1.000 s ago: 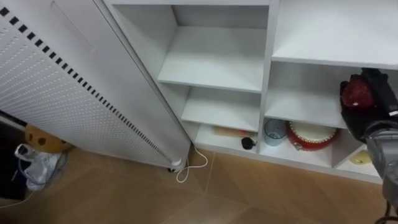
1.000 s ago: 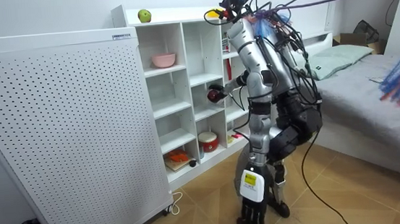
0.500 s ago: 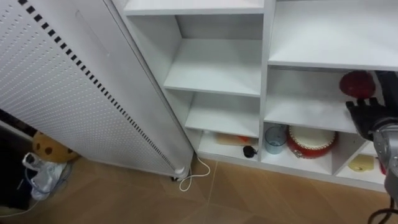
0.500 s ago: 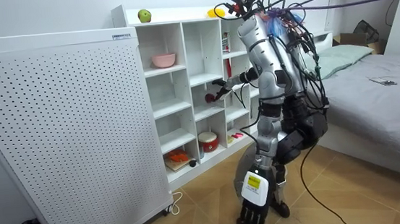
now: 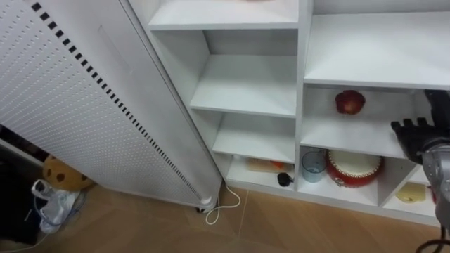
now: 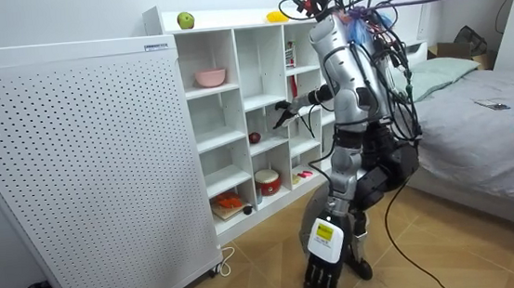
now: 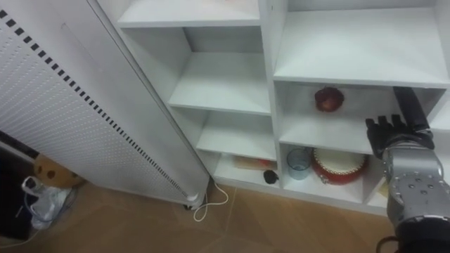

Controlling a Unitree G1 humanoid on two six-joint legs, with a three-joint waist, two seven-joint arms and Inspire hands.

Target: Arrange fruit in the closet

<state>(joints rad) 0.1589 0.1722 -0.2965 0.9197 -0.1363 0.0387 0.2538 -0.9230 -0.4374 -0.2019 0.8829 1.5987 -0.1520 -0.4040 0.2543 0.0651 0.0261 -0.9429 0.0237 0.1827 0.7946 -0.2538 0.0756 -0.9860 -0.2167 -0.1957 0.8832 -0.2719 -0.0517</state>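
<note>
The white perforated panel [image 6: 82, 169] is taking up the room view's left, leaning right against the white closet [image 5: 302, 70], and a bed [image 6: 480, 134] is lying on the room view's right. The robot is standing on the wooden floor [image 5: 302, 225] between closet and bed, facing the shelves and reaching its right arm toward the middle column. The right hand [image 7: 388, 135] is hovering at the front of a middle compartment with its fingers stretched out straight and spread, holding nothing. The red fruit [image 7: 328, 99] is sitting on that compartment's shelf toward the back, a little to the left of the hand and clear of it. In the compartment below, a round red drum [image 5: 353, 158] is standing just beside a clear glass cup [image 5: 312, 166]. A pink bowl [image 6: 210, 77] is resting on an upper shelf of the left column. A green apple [image 6: 185, 20] and a yellow item [image 6: 275, 16] are lying well apart on the closet's top. A small black object [image 5: 283, 180] is sitting at the edge of the bottom shelf, and a white cord [image 5: 223, 204] is looping on the floor at the panel's foot.
</note>
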